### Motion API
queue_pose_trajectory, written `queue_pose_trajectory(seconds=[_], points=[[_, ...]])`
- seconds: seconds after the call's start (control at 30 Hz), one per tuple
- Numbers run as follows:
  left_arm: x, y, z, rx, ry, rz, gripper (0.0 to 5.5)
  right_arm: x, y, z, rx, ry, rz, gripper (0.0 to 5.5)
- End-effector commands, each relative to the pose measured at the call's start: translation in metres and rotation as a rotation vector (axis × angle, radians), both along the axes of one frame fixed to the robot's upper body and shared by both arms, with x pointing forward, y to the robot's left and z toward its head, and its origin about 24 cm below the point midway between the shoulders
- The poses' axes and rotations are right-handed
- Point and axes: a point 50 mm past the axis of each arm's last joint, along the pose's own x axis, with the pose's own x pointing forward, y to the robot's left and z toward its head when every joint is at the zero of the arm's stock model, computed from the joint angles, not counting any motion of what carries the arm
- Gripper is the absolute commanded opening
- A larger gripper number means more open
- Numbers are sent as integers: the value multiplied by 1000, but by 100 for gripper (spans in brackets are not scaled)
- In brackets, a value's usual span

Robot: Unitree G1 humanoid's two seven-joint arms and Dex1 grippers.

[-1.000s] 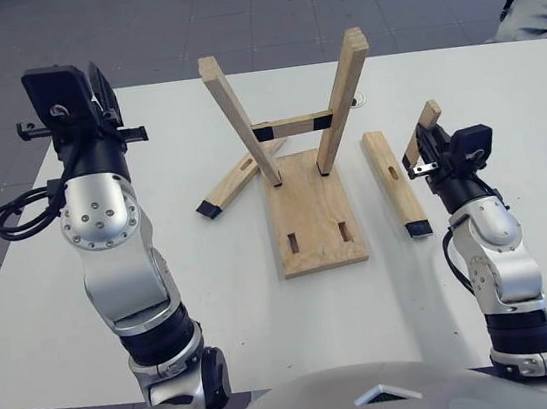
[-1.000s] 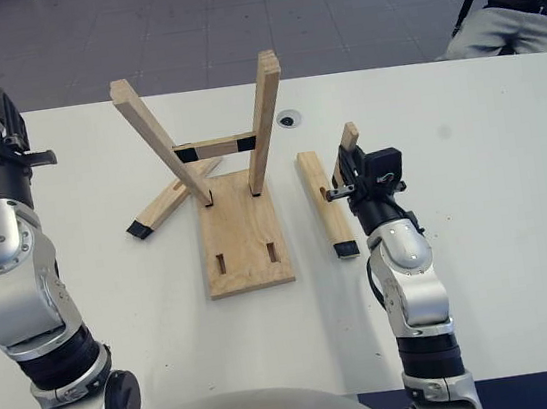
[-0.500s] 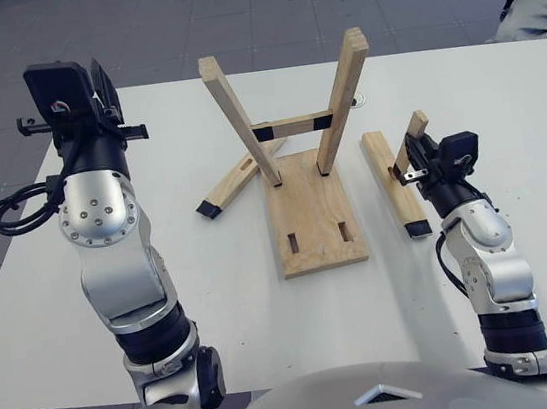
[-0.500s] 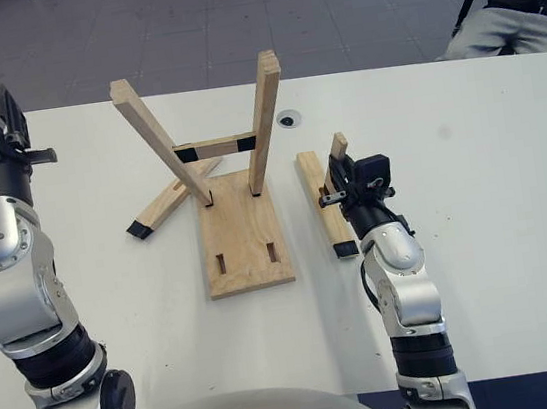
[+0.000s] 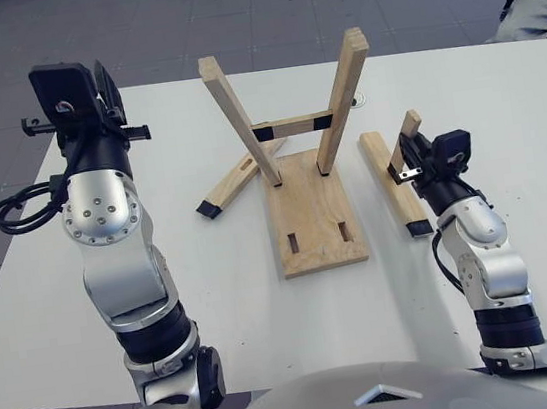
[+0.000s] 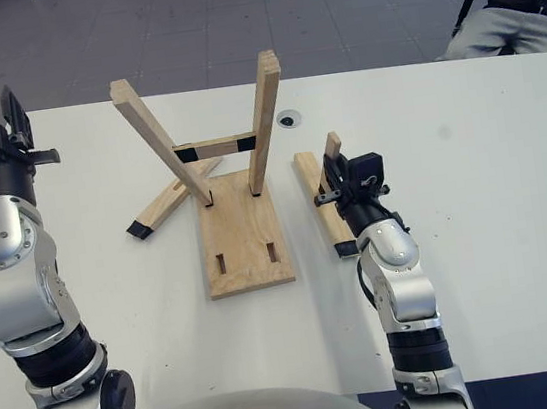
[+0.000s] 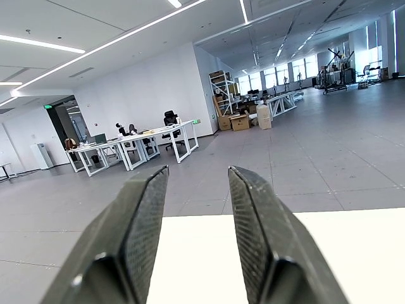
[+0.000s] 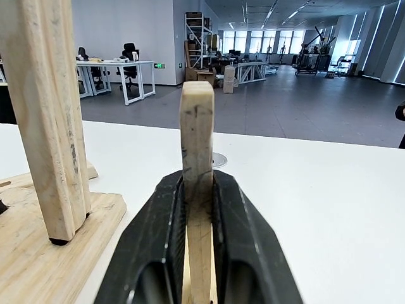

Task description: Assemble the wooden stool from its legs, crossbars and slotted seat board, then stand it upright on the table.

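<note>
The slotted seat board (image 5: 316, 221) lies flat mid-table. Two legs (image 5: 238, 118) (image 5: 342, 98) stand upright in its far slots, joined by a crossbar (image 5: 290, 126). One loose leg (image 5: 238, 181) lies left of the board, another loose leg (image 5: 393, 183) lies to its right. My right gripper (image 5: 406, 164) is shut on a second crossbar (image 5: 409, 130) that points up, right beside that loose leg; the right wrist view has the same crossbar (image 8: 197, 126) between the fingers (image 8: 235, 215). My left gripper (image 7: 197, 174) is open, held high over the table's far left corner (image 5: 67, 90).
The white table (image 5: 515, 122) has free room on its right and along the near edge. A round cable grommet (image 6: 289, 119) sits behind the upright legs. A black cable loop (image 5: 15, 213) hangs off my left arm by the table's left edge.
My right gripper has carried the crossbar to the left, closer to the loose leg and the seat board. The left arm has hardly shifted.
</note>
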Motion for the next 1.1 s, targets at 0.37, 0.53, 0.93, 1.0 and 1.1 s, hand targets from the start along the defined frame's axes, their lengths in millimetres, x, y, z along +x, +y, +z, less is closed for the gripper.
queue_pose_trajectory(seconds=[0.37,0.53,0.93,1.0,1.1], points=[[3,-3,1,3,-5,-21,177,-28,-58,-98,-115,200,-190,40],[3,-4,2,2,-5,-29,177,-10,-53,-91,-38,164,-196,40],[3,-7,1,-9,-9,-28,177,22,-13,10,17,-135,-25,40],[2,-7,2,-8,-12,-27,177,22,-15,6,-13,-130,-46,40],[2,-7,2,-8,-13,-27,177,22,-19,2,-29,-122,-76,40]])
